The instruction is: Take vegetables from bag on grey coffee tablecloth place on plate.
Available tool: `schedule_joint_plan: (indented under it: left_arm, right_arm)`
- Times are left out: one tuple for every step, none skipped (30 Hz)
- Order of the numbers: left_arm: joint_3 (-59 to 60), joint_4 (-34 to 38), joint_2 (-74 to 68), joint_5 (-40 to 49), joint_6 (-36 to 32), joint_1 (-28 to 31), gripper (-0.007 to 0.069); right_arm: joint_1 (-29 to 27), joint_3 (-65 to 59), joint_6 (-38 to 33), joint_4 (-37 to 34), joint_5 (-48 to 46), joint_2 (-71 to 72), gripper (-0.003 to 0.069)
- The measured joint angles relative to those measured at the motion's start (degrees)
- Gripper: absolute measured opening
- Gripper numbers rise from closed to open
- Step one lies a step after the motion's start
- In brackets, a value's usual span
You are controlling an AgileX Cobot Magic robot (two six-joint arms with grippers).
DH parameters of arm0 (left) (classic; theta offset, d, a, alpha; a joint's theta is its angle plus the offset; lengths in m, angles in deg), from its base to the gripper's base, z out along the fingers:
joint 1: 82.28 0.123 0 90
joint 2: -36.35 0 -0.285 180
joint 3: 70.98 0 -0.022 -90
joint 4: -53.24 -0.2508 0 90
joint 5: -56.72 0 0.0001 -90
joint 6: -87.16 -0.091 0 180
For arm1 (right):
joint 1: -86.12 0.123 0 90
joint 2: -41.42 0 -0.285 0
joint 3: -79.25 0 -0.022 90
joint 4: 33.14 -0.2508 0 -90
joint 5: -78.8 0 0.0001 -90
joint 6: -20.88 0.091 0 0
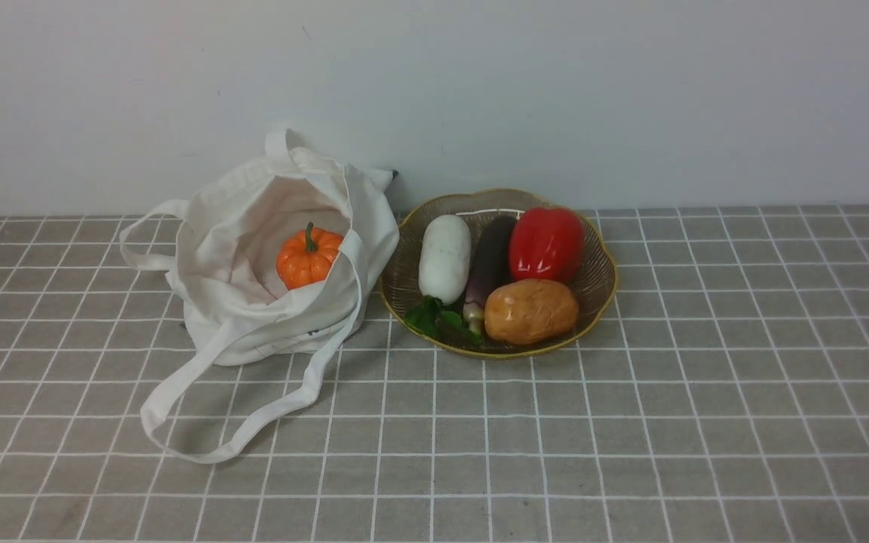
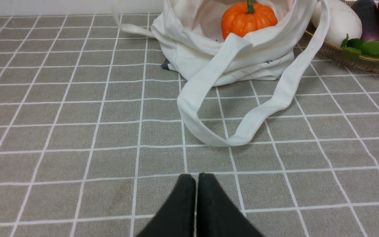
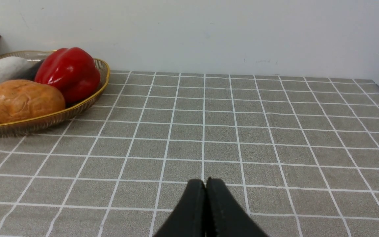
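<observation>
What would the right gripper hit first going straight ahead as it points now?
Probably the grey gridded tablecloth; the shut right gripper seems aimed down at it, though depth is unclear.

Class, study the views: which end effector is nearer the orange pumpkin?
The robot's left. The left end effector is short of the pumpkin, roughly in line; the right is off to its right.
</observation>
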Motion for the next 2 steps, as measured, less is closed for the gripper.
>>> schedule_joint_plan:
  left_arm:
    - [0.0, 0.0, 0.0, 0.0, 0.0, 0.0, -0.0005]
    - [0.0, 0.0, 0.0, 0.0, 0.0, 0.0, -0.0005]
  right_arm:
    - [0.0, 0.0, 0.0, 0.0, 0.0, 0.0, -0.0015]
    - [0.0, 0.0, 0.0, 0.0, 0.0, 0.0, -0.0015]
